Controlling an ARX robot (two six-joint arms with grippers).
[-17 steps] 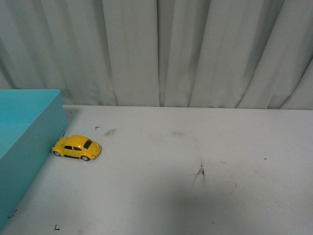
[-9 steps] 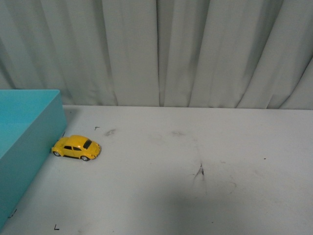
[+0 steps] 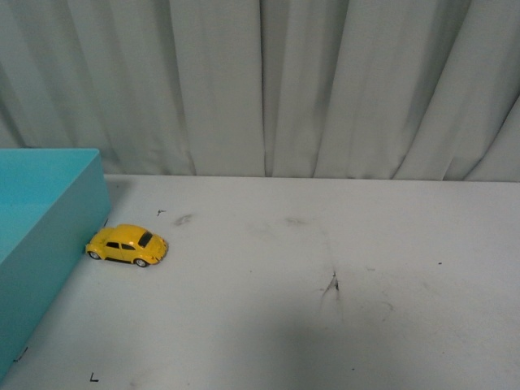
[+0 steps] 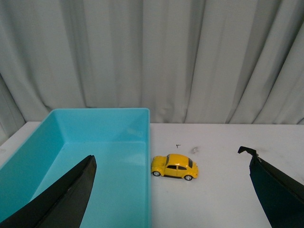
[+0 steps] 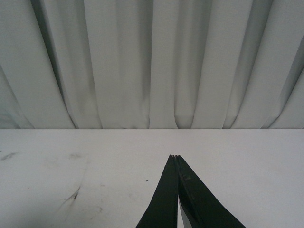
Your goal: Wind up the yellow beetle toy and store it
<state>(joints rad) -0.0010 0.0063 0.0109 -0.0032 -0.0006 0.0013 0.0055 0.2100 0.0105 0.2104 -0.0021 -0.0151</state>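
Yellow and glossy, the yellow beetle toy [image 3: 127, 245] stands on its four wheels at the left side of the white table [image 3: 341, 341]. One end is against, or all but against, the outer wall of the turquoise storage bin [image 3: 57, 203]. Its long axis runs crosswise to the robot's facing direction, at a slight slant, so one flank is turned towards the robot. I cannot tell which end is the bonnet.

In the left wrist view the toy [image 4: 175, 166] sits just outside the bin's right wall, towards its far corner, ahead of the left gripper [image 4: 166, 152] and framed in the wide gap between its two dark fingers [image 4: 66, 199]. Those fingers are spread far apart and hold nothing. The bin looks empty inside as far as this view shows.

The right gripper [image 5: 174, 159] has its fingers pressed together, nothing between them. It points across bare table towards the grey curtain [image 5: 152, 61], with a dark scuff mark [image 5: 73, 194] off to one side and no toy in its view.

The left arm is plainly the nearer one. The fingers seem to line up along the toy's length rather than across it, so gripping the narrower flanks would probably call for a wrist turn. The bin wall leaves little room at that end.
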